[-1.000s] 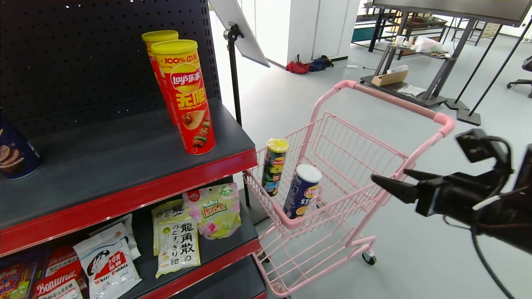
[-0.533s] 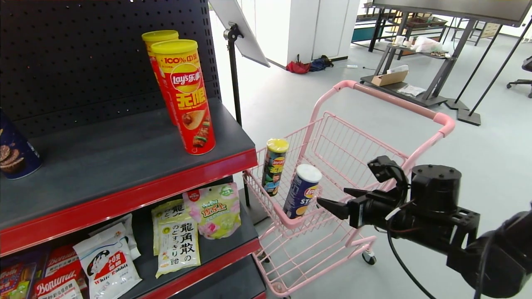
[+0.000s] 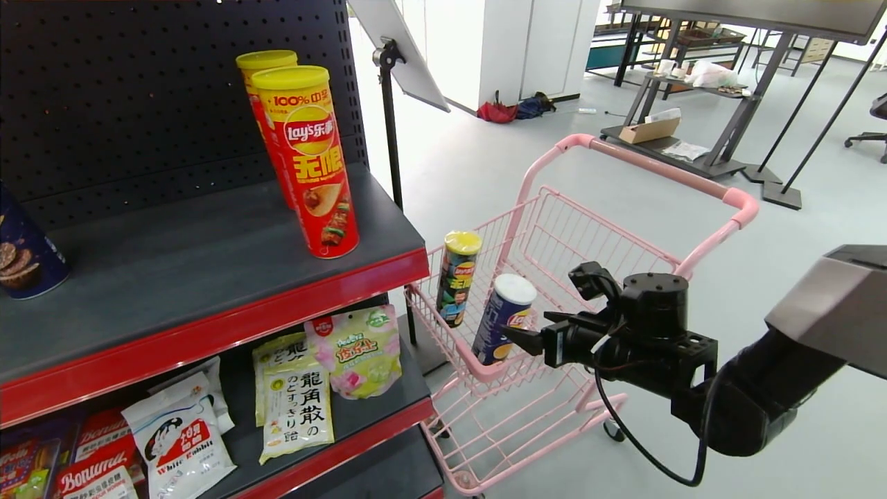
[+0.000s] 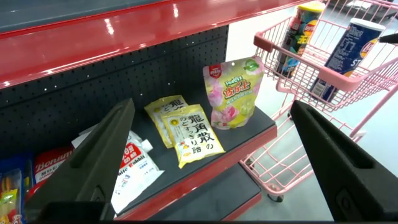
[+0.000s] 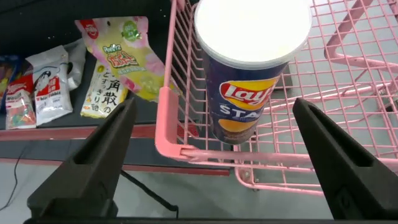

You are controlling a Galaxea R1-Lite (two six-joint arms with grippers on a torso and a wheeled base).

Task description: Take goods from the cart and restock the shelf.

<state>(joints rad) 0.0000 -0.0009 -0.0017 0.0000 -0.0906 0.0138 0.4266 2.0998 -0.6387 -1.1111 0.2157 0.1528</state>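
A pink wire cart stands to the right of the shelf. In its basket a blue can with a white lid leans beside an upright dark can with a yellow lid. My right gripper is open, level with the blue can and just to its right, outside the basket wall. In the right wrist view the blue can sits between my spread fingers, behind the cart rim. My left gripper is open and holds nothing, facing the lower shelf's snack bags.
Two red cans with yellow lids stand on the upper shelf board, with bare board to their left and a dark blue can at the far left. Snack bags fill the lower shelf. Behind the cart is open floor.
My right arm has swung left and slightly down from the view's right edge toward the cart. Its open gripper now sits beside the blue can. The cans have not moved.
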